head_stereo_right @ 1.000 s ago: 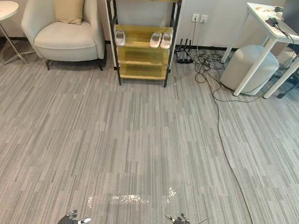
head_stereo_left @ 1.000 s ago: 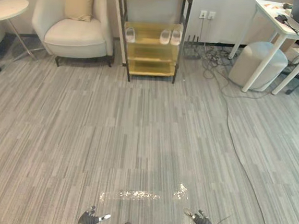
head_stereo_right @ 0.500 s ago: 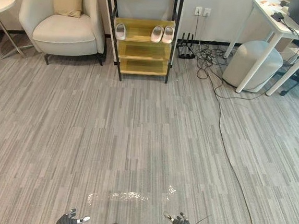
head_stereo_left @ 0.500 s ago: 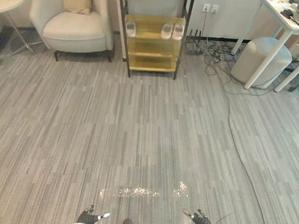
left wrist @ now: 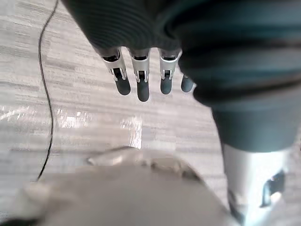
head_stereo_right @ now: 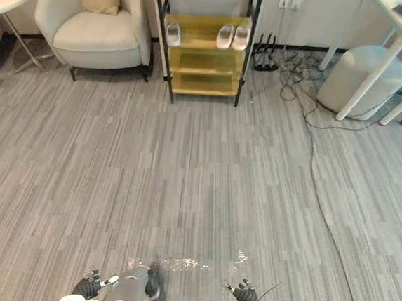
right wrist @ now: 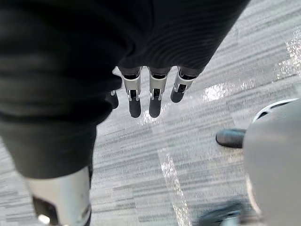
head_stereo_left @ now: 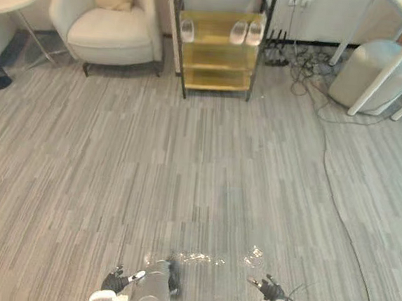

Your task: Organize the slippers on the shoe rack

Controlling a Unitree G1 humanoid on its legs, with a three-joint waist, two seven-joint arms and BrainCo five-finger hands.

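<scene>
White slippers (head_stereo_left: pixel 245 32) sat on a shelf of the yellow shoe rack (head_stereo_left: pixel 219 60) — well ahead of the left hand (head_stereo_left: pixel 113 281) and right hand (head_stereo_left: pixel 268 289). Both hung over grey carpet (head_stereo_left: pixel 207 165) — fingers straight and slack, holding nothing.

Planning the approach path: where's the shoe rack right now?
The shoe rack stands by the far wall, top centre of both eye views, between the armchair on its left and the round stool on its right.
</scene>
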